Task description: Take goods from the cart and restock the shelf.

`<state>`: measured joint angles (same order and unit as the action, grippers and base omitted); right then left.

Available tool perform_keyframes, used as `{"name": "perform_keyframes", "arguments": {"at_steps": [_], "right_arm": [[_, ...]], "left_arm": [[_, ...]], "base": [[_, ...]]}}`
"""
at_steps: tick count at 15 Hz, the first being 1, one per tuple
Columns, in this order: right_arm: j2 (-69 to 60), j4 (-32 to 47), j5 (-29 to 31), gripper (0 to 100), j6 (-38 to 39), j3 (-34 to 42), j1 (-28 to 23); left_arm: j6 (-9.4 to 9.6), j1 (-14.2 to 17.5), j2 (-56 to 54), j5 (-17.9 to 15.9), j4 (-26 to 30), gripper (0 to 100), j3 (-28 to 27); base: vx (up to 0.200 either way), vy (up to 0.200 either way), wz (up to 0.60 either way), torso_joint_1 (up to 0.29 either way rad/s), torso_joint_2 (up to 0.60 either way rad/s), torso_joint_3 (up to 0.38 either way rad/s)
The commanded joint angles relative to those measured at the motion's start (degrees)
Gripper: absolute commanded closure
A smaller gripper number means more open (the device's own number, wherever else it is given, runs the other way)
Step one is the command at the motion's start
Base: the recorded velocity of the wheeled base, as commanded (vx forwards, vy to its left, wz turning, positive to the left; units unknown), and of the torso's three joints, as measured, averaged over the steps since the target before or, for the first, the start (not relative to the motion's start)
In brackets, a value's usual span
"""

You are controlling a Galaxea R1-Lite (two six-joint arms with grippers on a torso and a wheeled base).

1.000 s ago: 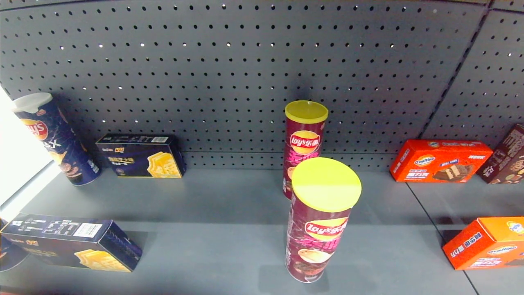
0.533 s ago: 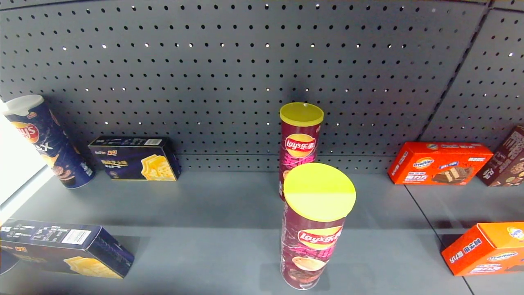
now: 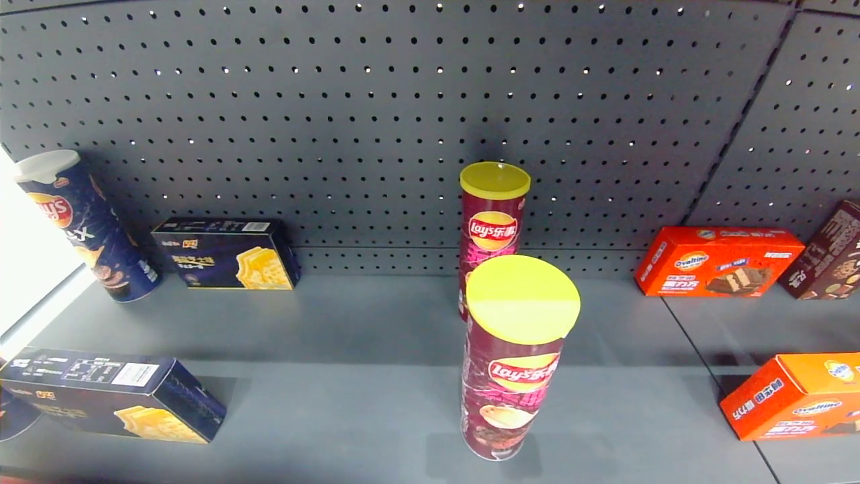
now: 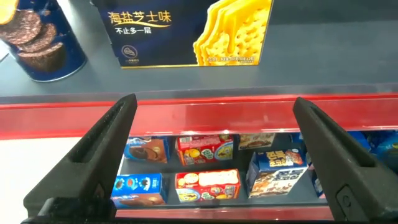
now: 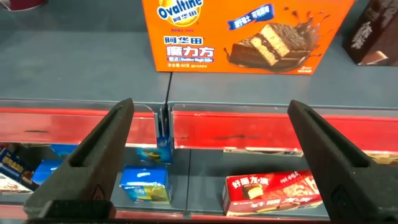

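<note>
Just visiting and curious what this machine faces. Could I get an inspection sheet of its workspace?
Surface: grey shelf, goods spaced apart.
Job's things: front purple can, rear purple can, blue can, standing; rear cracker box, front cracker box, rear orange box, front orange box, brown box.
Clutter: nothing seen.
End effectors: left end effector open; right end effector open; both empty.
Cables: nothing seen.
Surroundings: perforated back panel; stocked lower shelf.

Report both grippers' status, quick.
Left gripper: open, jaws wide apart, holding nothing.
Right gripper: open, jaws wide apart, holding nothing.
</note>
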<state>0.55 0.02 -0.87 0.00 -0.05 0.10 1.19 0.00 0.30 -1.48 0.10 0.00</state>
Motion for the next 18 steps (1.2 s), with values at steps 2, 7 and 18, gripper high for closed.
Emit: {"name": "perform_keyframes", "arguments": {"at_steps": [2, 7, 18], "right_arm": [[-0.02, -0.02, -0.01, 0, 0.0, 0.05, -0.01], [-0.02, -0.02, -0.01, 0, 0.0, 0.05, -0.01], [-0.02, -0.02, 0.07, 0, 0.0, 0.05, -0.01]], "left_arm": [[0.12, 0.0, 0.05, -0.11, -0.01, 0, 0.0], [-0.14, 0.0, 0.05, -0.19, -0.01, 0, 0.0], [-0.14, 0.0, 0.13, -0.19, -0.01, 0, 0.0]], "base": [[0.0, -0.1, 0.0, -0.001, 0.0, 0.004], [0.0, 0.0, 0.0, 0.0, 0.0, 0.0], [0.0, 0.0, 0.0, 0.0, 0.0, 0.0]]}}
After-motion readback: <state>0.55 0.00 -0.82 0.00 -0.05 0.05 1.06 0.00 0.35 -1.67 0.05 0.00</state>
